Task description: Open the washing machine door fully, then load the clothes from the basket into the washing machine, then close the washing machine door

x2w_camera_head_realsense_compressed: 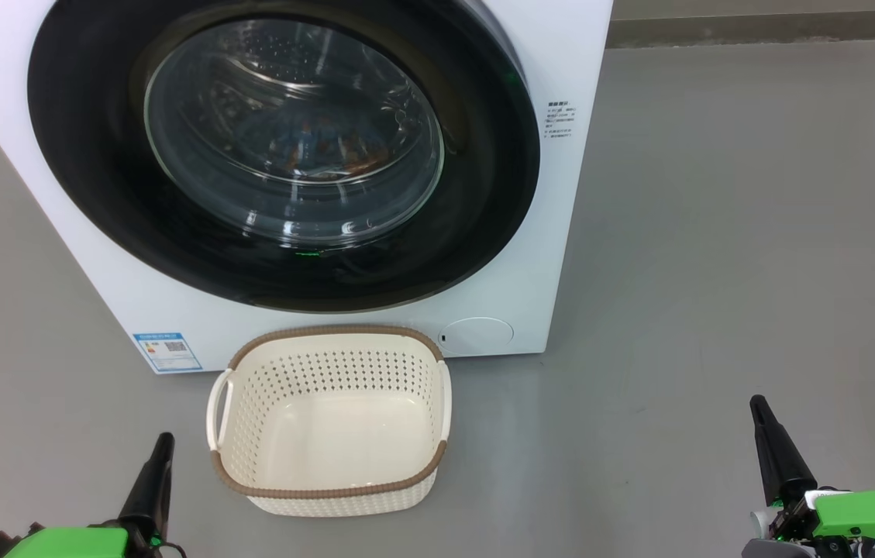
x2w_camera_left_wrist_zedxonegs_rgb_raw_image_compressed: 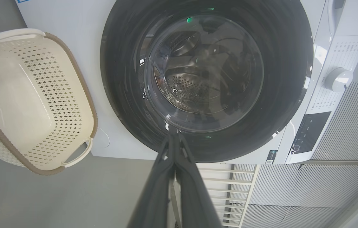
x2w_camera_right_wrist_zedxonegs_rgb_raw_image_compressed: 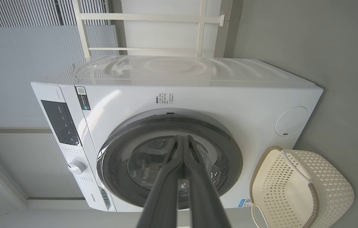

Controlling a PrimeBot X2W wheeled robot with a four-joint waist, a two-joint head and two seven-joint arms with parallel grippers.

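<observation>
The washing machine (x2w_camera_head_realsense_compressed: 561, 232) stands in front of me, and the washing machine door (x2w_camera_head_realsense_compressed: 96, 194), black-rimmed with a glass bowl, lies shut against its front. Through the glass the clothes (x2w_camera_head_realsense_compressed: 328, 155) show as a dim blue and orange patch low in the drum. On the floor just before the machine sits the basket (x2w_camera_head_realsense_compressed: 328, 335), cream with a brown rim, holding nothing. My left gripper (x2w_camera_head_realsense_compressed: 163, 442) is shut at the lower left, left of the basket. My right gripper (x2w_camera_head_realsense_compressed: 756, 403) is shut at the lower right, well apart from it. Each wrist view shows shut fingers (x2w_camera_left_wrist_zedxonegs_rgb_raw_image_compressed: 174, 139) (x2w_camera_right_wrist_zedxonegs_rgb_raw_image_compressed: 182, 139) pointing at the door.
Grey floor (x2w_camera_head_realsense_compressed: 716, 271) spreads to both sides of the machine. A round flap (x2w_camera_head_realsense_compressed: 476, 335) and a blue label (x2w_camera_head_realsense_compressed: 167, 351) sit low on the front. The control panel (x2w_camera_right_wrist_zedxonegs_rgb_raw_image_compressed: 61, 122) and a knob (x2w_camera_right_wrist_zedxonegs_rgb_raw_image_compressed: 76, 166) are at its top. A white rack (x2w_camera_right_wrist_zedxonegs_rgb_raw_image_compressed: 153, 19) stands behind.
</observation>
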